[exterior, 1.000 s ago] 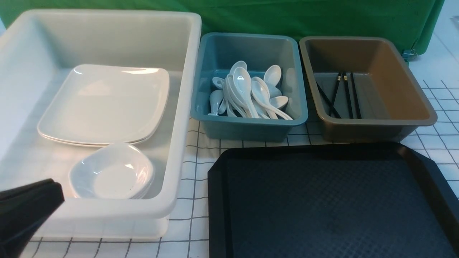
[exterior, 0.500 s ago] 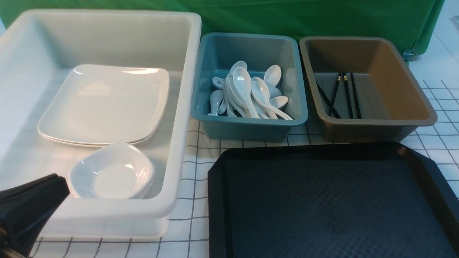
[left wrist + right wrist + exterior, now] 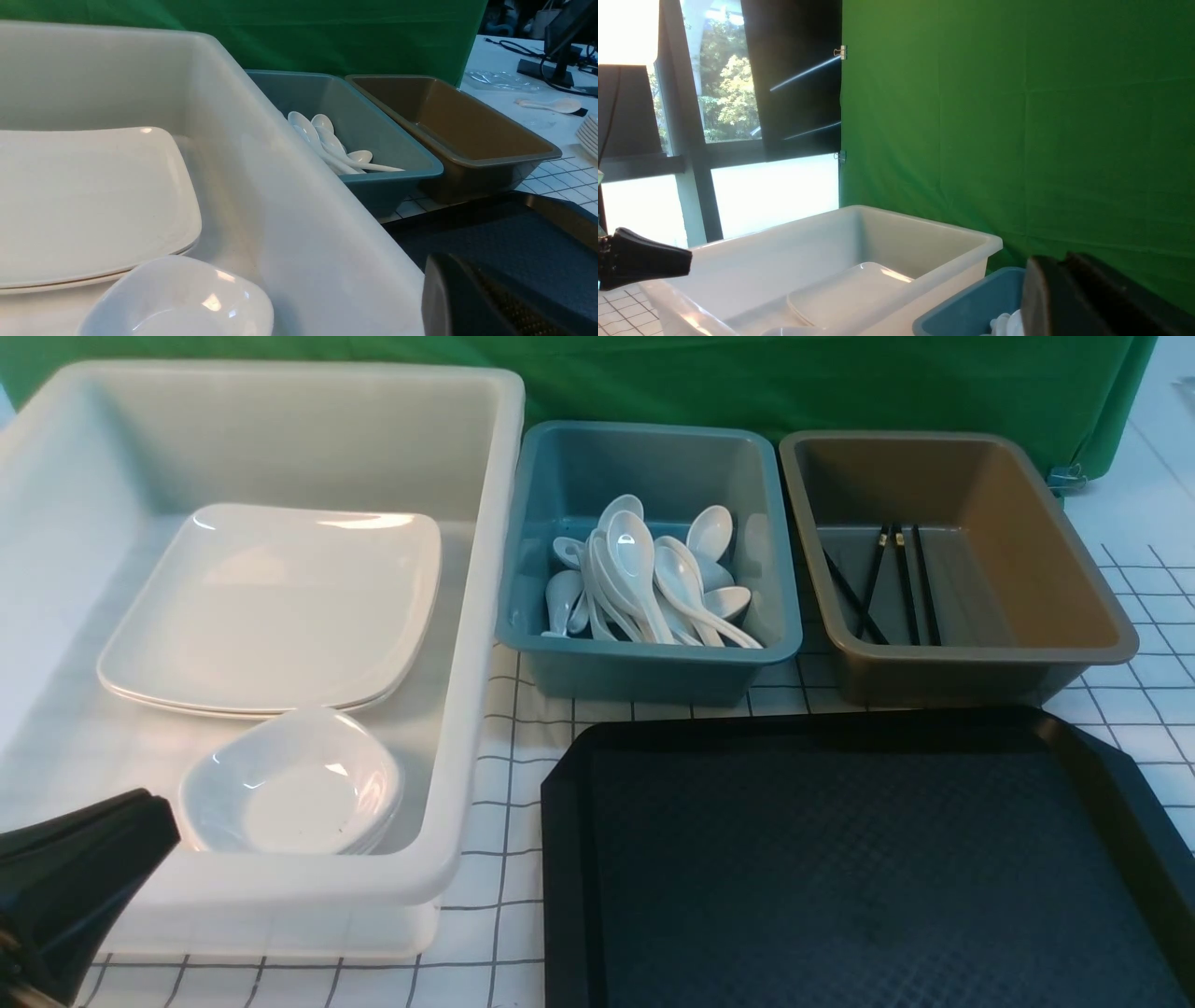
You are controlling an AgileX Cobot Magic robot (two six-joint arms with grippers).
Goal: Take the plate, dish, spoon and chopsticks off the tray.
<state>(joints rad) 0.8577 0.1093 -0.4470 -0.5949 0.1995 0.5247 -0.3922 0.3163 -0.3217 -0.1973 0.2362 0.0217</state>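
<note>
Off the tray (image 3: 840, 877) already: plate (image 3: 271, 607) and dish (image 3: 299, 784) in the white tub (image 3: 467, 709) to its left, nearest the closed, empty left gripper (image 3: 154, 826); spoon (image 3: 644, 569) in the blue bin (image 3: 653, 653) and chopsticks (image 3: 896, 583) in the brown bin (image 3: 1074, 616), lying lengthwise beyond its far rim; cannot tell the right gripper's (image 3: 1064, 289) state.

The left gripper (image 3: 79, 887) is a matte black plastic wedge with layered edges, tapering to a blunt rounded tip. The right gripper (image 3: 1092, 298) is likewise black, showing two smooth, rounded, overlapping plastic shells.
</note>
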